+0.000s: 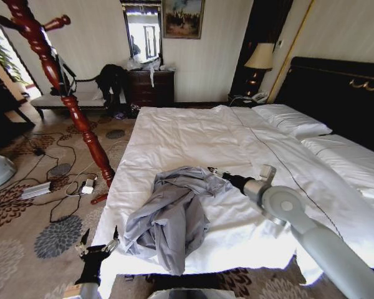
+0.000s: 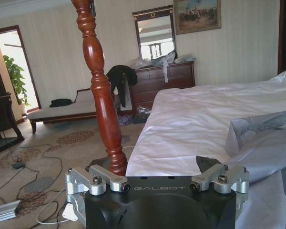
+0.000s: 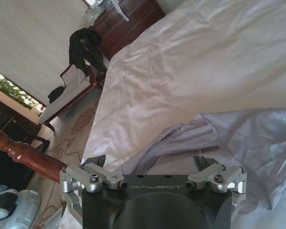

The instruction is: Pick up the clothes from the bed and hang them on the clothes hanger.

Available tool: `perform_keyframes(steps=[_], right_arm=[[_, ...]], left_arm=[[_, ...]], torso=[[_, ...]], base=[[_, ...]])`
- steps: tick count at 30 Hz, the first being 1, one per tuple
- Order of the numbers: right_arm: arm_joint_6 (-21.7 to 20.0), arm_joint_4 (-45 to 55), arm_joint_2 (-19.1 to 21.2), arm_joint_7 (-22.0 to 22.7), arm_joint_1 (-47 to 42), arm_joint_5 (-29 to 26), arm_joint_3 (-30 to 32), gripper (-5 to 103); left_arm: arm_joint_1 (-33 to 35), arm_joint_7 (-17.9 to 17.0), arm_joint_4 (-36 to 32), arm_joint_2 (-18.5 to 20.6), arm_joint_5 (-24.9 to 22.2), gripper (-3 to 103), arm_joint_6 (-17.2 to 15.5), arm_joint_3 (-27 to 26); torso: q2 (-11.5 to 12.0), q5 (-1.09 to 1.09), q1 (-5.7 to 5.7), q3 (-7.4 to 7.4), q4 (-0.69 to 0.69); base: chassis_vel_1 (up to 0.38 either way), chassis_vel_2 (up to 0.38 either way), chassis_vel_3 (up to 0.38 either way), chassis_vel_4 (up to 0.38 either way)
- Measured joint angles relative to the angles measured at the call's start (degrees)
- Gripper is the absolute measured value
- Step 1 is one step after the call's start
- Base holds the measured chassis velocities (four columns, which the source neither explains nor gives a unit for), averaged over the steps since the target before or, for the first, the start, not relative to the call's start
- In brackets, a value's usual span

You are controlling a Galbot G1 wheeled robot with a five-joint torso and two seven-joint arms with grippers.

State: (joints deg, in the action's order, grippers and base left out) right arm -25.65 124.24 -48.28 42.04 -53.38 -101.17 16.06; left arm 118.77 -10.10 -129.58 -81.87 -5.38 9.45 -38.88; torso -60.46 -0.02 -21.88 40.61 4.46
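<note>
The light grey jacket (image 1: 171, 215) lies crumpled on the bed (image 1: 193, 134), close to its foot edge. My right gripper (image 1: 217, 172) hovers open just over the jacket's far upper edge. In the right wrist view the right gripper (image 3: 150, 162) has its fingers spread wide above the grey folds (image 3: 190, 138). My left gripper (image 1: 100, 235) hangs open, with nothing in it, beside the bed's foot corner and left of the jacket. The left gripper (image 2: 148, 164) faces the clothes hanger (image 2: 102, 95), a red-brown turned wooden stand (image 1: 68, 99) on the carpet at the bed's left.
Cables, a power strip (image 1: 36, 190) and a white adapter (image 1: 87, 185) litter the carpet around the stand's base. A dark dresser (image 1: 151, 87), a bench (image 1: 65, 99) and a black garment (image 1: 112, 80) stand by the far wall. Pillows (image 1: 293, 121) and the dark headboard (image 1: 343, 93) are at the right.
</note>
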Motion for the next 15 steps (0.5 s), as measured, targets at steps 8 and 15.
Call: perform_keyframes(steps=[8,15], right_arm=[[-0.1,-8.1,-11.1,0.9,0.5,2.1,-4.9,100],[-0.9,-17.3,-22.3,-0.5,4.7,5.7,-7.8,100]], left_arm=[[0.3,0.0,0.3,-0.4,0.8,100,-0.1,-0.9],[0.7,0.1,0.3,-1.3,1.7,100,-0.2,-0.8]], torso=[[0.0,0.0,0.0,0.0,0.02],[0.0,0.01,0.0,0.0,-0.02]], base=[[0.0,0.0,0.0,0.0],[0.0,0.0,0.0,0.0]])
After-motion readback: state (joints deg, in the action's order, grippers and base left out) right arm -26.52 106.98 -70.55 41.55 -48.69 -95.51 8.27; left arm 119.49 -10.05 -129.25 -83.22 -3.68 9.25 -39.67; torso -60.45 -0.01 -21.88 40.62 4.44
